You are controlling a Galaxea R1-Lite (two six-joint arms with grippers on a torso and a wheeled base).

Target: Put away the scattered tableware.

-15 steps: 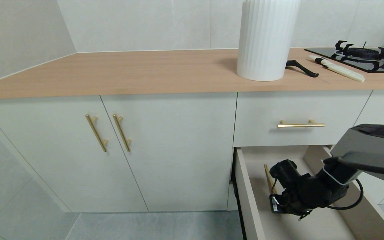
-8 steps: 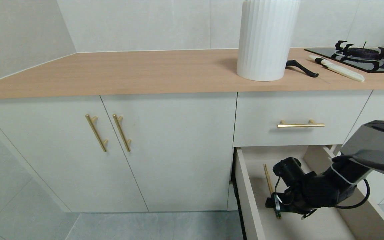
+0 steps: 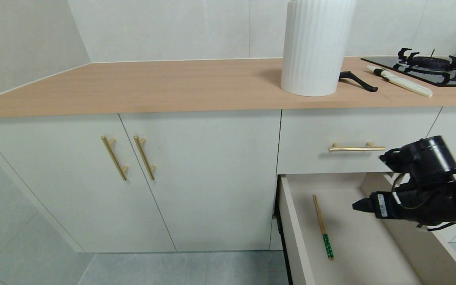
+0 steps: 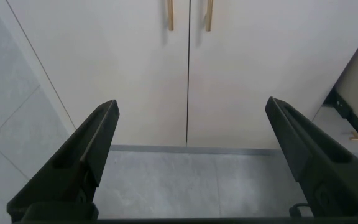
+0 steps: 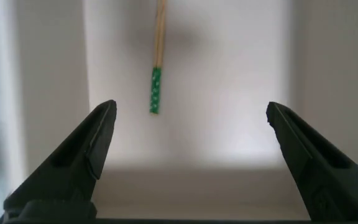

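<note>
A pair of wooden chopsticks [image 3: 322, 226] with green ends lies on the floor of the open lower drawer [image 3: 291, 221], near its left wall; in the right wrist view the chopsticks [image 5: 158, 59] lie well beyond the fingertips. My right gripper [image 3: 356, 206] hovers above the drawer's right half, open and holding nothing. On the counter a black-handled utensil [image 3: 358, 81] and a white knife [image 3: 400, 81] lie beside the white ribbed cylinder [image 3: 315, 45]. My left gripper [image 4: 191, 168] is open, low in front of the cabinet doors [image 4: 188, 68].
A gas hob [image 3: 430, 67] sits at the counter's far right. The upper drawer [image 3: 356, 138] with a gold handle is closed above the open one. The double cabinet doors [image 3: 129, 174] with gold handles are closed. Grey tiled floor lies below.
My right gripper let go of the chopsticks, which now lie in the drawer, and rose up and to the right out of the drawer.
</note>
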